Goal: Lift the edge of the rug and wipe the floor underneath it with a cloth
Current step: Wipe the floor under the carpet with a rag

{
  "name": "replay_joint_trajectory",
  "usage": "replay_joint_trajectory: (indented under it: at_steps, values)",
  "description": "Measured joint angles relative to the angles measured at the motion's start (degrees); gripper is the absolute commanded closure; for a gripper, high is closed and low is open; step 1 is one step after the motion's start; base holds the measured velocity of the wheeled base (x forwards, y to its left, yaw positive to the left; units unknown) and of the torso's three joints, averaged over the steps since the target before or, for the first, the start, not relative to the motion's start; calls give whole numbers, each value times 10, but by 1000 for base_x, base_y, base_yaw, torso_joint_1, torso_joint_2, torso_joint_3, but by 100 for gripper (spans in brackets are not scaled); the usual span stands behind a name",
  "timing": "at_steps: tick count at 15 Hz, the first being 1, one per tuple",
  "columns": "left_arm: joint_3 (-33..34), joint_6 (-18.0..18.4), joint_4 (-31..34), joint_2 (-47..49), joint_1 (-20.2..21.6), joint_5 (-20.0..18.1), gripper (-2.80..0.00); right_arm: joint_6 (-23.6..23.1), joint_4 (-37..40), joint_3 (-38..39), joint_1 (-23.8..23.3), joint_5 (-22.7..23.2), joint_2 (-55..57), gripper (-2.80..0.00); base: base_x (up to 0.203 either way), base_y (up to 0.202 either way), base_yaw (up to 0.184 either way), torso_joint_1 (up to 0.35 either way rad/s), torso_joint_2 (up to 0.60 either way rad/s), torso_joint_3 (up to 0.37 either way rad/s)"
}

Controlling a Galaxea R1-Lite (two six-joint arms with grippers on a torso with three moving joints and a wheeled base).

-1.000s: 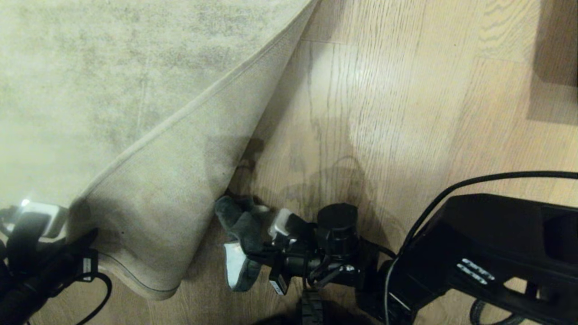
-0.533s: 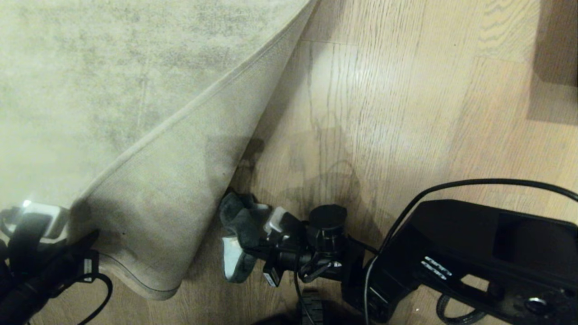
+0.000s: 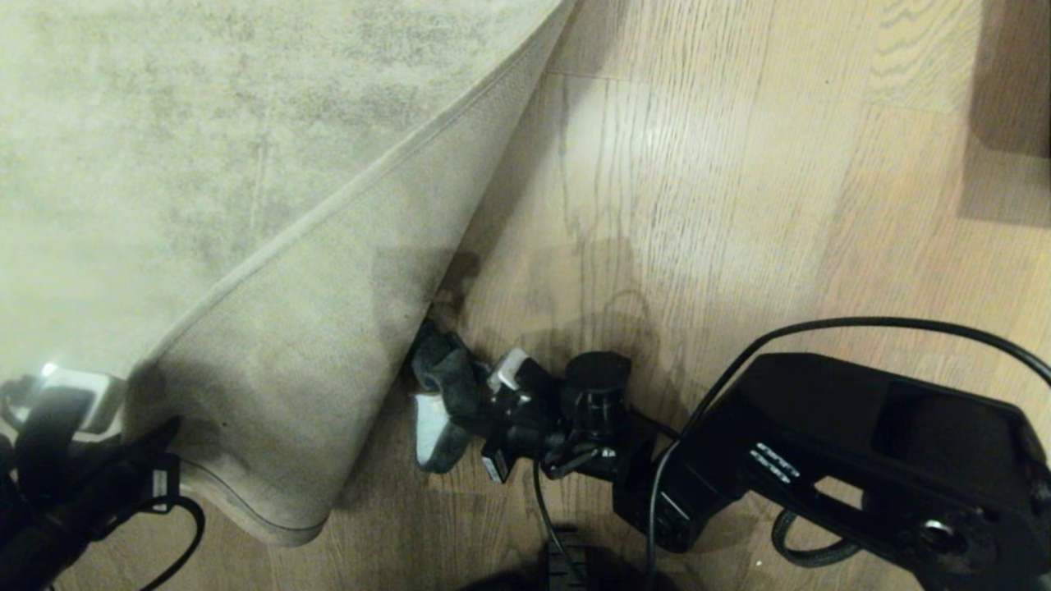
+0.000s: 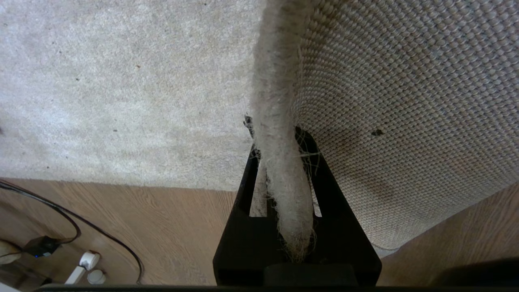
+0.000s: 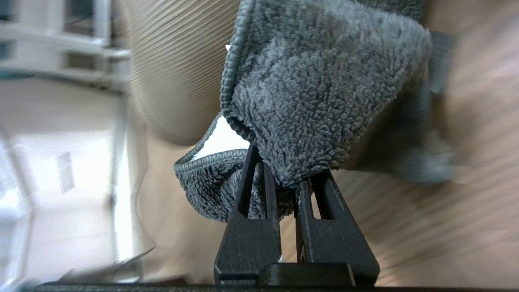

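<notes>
The rug edge (image 3: 353,193) is lifted and folded back, with the woven backing (image 3: 287,369) facing up. At the lower left my left gripper (image 4: 275,134) is shut on the rug edge (image 4: 279,178), holding the flap up off the floor (image 3: 698,205). My right gripper (image 3: 472,402) is low over the bare planks, right beside the fold of the flap. It is shut on the dark grey cloth (image 3: 447,386). In the right wrist view the cloth (image 5: 324,89) bunches out past the right gripper (image 5: 284,170), close to the rug backing (image 5: 178,81).
The black right arm (image 3: 862,460) and its cable (image 3: 862,324) fill the lower right. A dark brown patch (image 3: 1014,107) sits at the upper right. In the left wrist view a black cable and white plugs (image 4: 81,267) lie on the floor (image 4: 162,227) beside the rug.
My right gripper has carried the cloth a little farther away across the floor, closer in under the fold, and its arm has followed leftward. The left gripper and the rug flap have not moved.
</notes>
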Motion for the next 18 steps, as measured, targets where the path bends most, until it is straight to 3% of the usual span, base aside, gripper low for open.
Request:
replay_joint_trajectory:
  at_steps: [3,8,18]
  values:
    - [-3,1,0,3,0,-1,0,2,-2,-39,-7,-59,5,0,0,0,0,0,0,0]
    - [0,2,-1,5,-1,-1,0,2,9,-78,-33,-83,-7,0,0,0,0,0,0,0]
    - [2,2,-1,5,-1,-1,0,-15,46,-65,-97,-100,-104,0,0,0,0,0,0,0]
